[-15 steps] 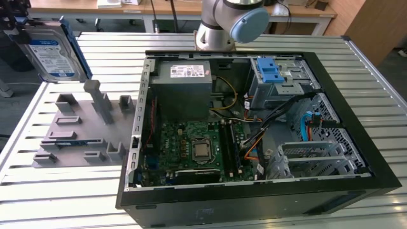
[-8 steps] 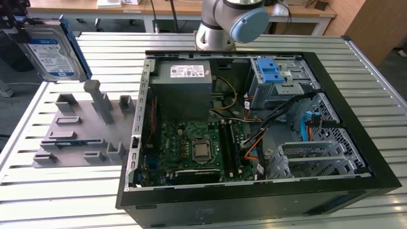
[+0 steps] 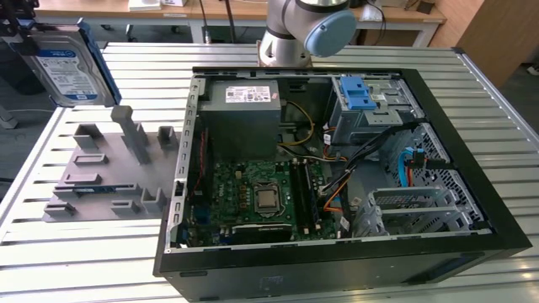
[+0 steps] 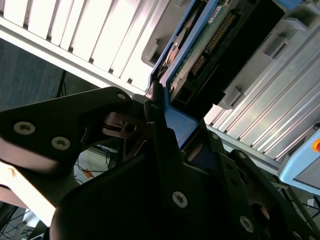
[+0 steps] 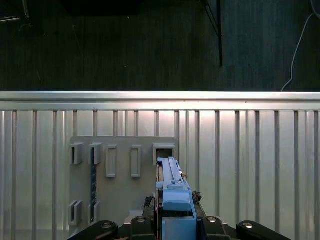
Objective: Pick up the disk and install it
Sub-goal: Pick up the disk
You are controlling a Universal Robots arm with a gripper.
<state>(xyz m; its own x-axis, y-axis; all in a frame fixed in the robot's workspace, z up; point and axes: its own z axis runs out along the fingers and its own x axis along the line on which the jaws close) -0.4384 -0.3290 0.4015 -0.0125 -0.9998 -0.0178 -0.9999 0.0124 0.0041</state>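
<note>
The disk [image 3: 63,63], silver with a blue-and-white label and a blue plastic bracket, hangs upright in the air at the exterior view's far left, above the table's corner. My gripper [image 3: 19,30] is shut on its upper end. In the second wrist view the black fingers [image 4: 155,130] clamp the blue bracket, and the disk [image 4: 200,55] extends away from them. In the first wrist view I see the disk [image 5: 172,182] edge-on, sticking out of the gripper [image 5: 176,225] above the grey holder [image 5: 120,195].
A grey slotted holder [image 3: 110,170] lies on the slatted metal table [image 3: 76,252], beside the open computer case [image 3: 471,252]. Inside the case are a grey power-supply box [image 3: 240,104], a cage with a blue latch [image 3: 367,101], another metal cage [image 3: 417,211] and loose cables.
</note>
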